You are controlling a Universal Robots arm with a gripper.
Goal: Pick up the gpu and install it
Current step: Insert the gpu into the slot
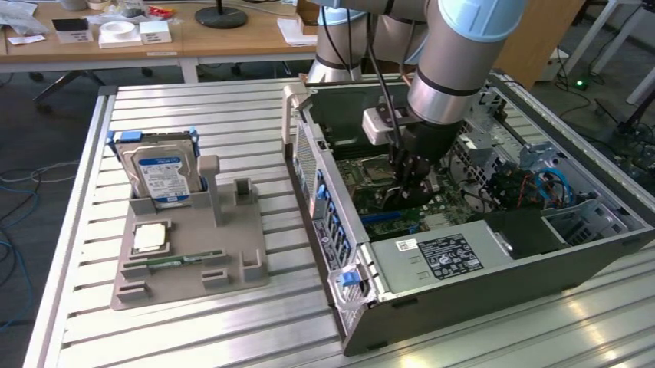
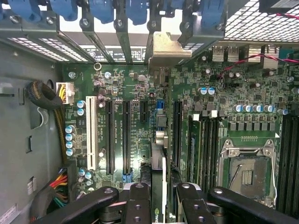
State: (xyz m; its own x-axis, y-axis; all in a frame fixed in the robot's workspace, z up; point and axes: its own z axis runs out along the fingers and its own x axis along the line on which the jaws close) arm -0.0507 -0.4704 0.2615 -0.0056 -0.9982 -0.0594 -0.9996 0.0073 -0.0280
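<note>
In the wrist view the gpu [image 2: 158, 175] stands edge-on between my black fingers [image 2: 137, 200], and my gripper [image 2: 161, 193] is shut on it. Its silvery bracket [image 2: 170, 49] reaches the row of rear slot openings with blue clips [image 2: 112, 14]. The card hangs over the green motherboard [image 2: 140, 79], between two long black slots [image 2: 126, 135]; whether it sits in a slot I cannot tell. In the exterior view my gripper [image 1: 409, 192] reaches down inside the open computer case [image 1: 327, 230], over the motherboard [image 1: 369, 172].
A grey holder [image 1: 189, 268] at the exterior view's left carries a hard drive [image 1: 162, 170], a CPU [image 1: 150, 238] and a green memory stick [image 1: 174, 261]. Inside the case are a power supply [image 1: 440, 257], cables [image 1: 542, 188] and the CPU socket [image 2: 246, 170].
</note>
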